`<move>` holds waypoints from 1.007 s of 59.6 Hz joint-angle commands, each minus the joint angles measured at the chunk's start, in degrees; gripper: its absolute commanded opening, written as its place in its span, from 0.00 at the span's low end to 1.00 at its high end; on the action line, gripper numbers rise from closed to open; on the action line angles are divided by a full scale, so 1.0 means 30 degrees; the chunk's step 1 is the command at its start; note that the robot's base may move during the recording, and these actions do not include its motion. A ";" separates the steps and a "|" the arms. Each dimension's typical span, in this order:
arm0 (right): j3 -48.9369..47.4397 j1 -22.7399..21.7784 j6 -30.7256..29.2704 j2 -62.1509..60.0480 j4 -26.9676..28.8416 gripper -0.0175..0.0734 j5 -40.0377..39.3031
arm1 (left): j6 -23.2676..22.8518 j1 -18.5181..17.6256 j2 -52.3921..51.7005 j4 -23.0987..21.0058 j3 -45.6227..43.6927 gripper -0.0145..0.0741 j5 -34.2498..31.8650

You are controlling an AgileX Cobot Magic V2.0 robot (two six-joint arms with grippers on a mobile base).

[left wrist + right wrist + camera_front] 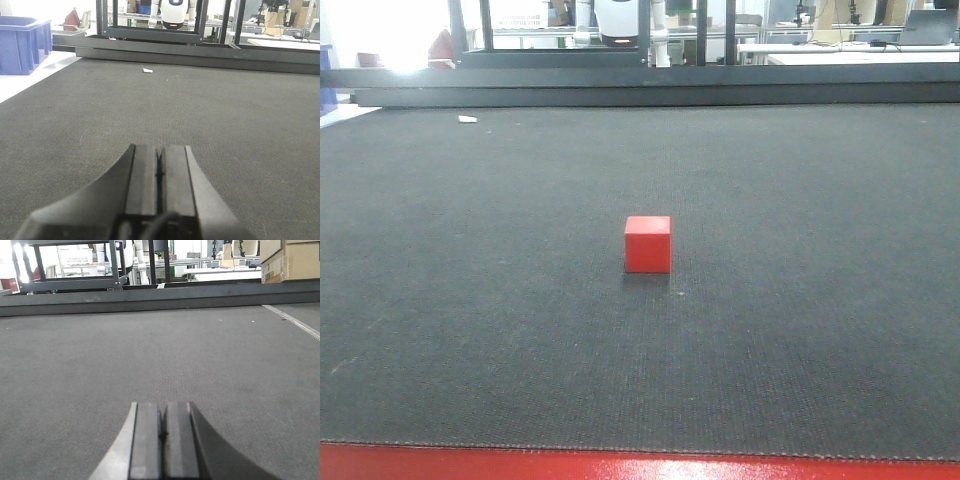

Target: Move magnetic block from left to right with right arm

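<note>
At mat (800, 330) centre: cube (648, 244), red, upright, visible in front view only. Then right gripper (161, 407): jaws pressed together, holding nothing, base cropped. Likewise left gripper (159, 150). Near far edge: white scrap (147, 70), too small to identify. Beyond: blue crate (20, 45), cut by frame edge.
</note>
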 commanded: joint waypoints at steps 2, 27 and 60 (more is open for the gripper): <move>-0.0092 -0.0079 -0.0052 -0.0384 -0.0153 0.28 -0.1772 | -0.0127 -0.0052 -0.0276 0.0000 0.0195 0.03 -0.1729; -0.0092 -0.0079 -0.0052 -0.0384 -0.0153 0.28 -0.1772 | -0.0127 -0.0052 -0.0276 0.0000 0.0195 0.03 -0.1729; -0.0177 -0.0079 -0.0028 -0.0384 -0.0153 0.28 -0.3453 | -0.0127 -0.0052 -0.0276 0.0000 0.0195 0.03 -0.1729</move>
